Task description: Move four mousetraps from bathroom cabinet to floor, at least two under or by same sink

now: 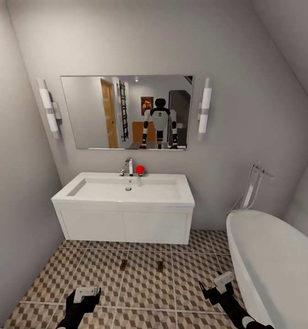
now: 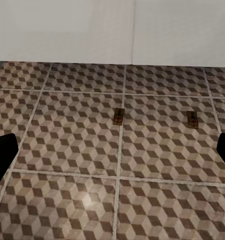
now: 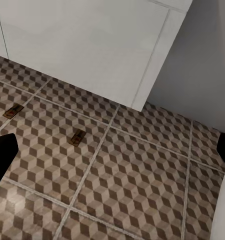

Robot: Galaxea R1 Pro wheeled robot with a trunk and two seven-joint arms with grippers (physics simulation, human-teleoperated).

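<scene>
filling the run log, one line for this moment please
mousetraps: two on bathroom floor before sink | left tool: open | right tool: open

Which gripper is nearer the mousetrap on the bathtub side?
Right. The right gripper hangs just beyond that mousetrap toward the bathtub; the left gripper is farther off, past the other mousetrap.
</scene>
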